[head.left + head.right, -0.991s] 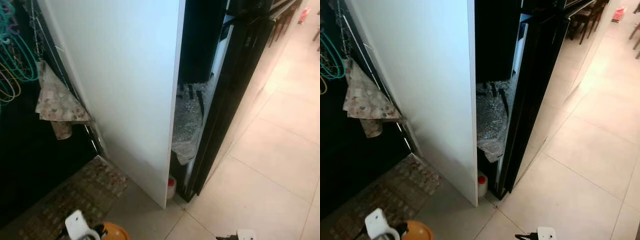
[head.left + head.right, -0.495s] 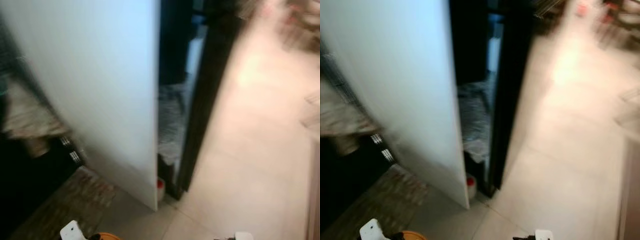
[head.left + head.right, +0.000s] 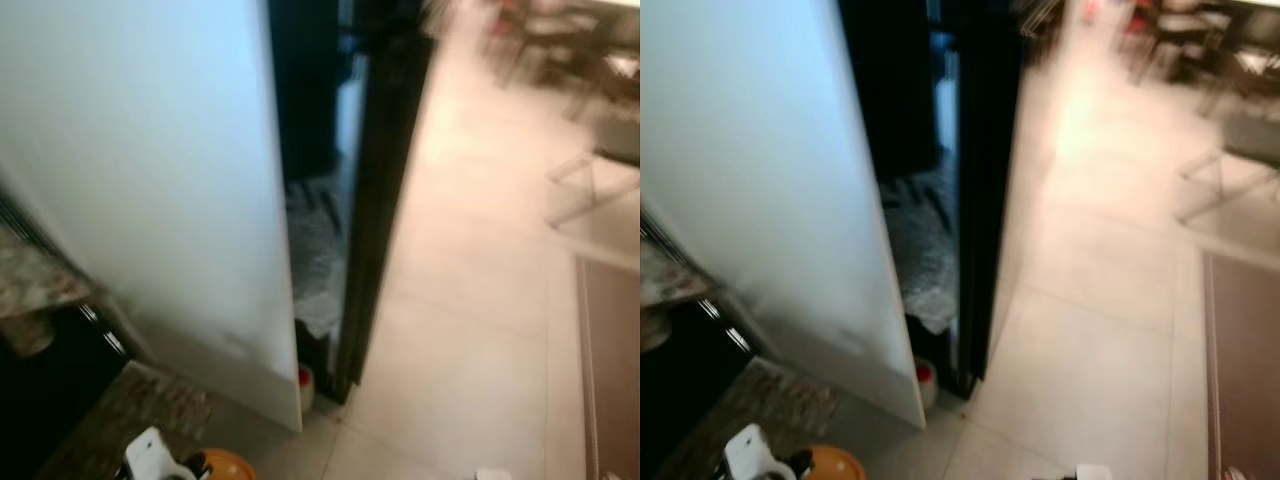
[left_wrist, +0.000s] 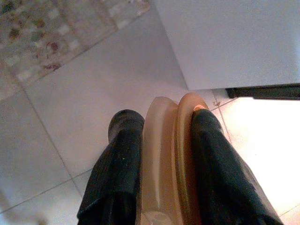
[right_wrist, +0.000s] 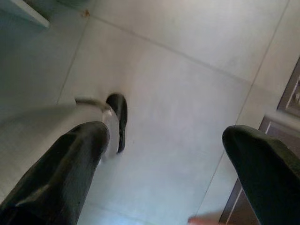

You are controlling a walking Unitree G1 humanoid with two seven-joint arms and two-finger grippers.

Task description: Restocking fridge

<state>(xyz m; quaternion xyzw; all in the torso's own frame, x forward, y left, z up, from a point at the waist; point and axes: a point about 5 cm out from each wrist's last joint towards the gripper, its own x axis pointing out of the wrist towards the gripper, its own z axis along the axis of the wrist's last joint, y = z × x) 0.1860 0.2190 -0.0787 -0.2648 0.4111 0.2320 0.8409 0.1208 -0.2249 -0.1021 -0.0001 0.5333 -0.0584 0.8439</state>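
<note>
The fridge stands ahead, blurred: a white panel [image 3: 150, 200] on the left and a black door [image 3: 385, 150] ajar on the right. In the dark gap between them hangs crinkled clear plastic [image 3: 315, 260]. A small white bottle with a red cap [image 3: 306, 385] stands on the floor at the foot of the gap. My left gripper [image 4: 164, 119] is low at the bottom left, shut on an orange plastic dish [image 4: 166, 154] held edge-on, also seen from the head as the orange dish [image 3: 225, 468]. My right gripper [image 5: 168, 136] hangs open over bare tiles.
A patterned mat [image 3: 130, 410] lies at the lower left below a hanging floral cloth [image 3: 30, 285]. Beige floor tiles [image 3: 480, 330] stretch to the right. Blurred chairs [image 3: 560, 40] stand far back right, with a pale table edge [image 3: 600, 210] and a brown surface [image 3: 610, 360] at the right border.
The camera has swung to the right, so the whole scene shifted left and blurred; the hangers and rack left the picture. The orange dish stays in my left gripper.
</note>
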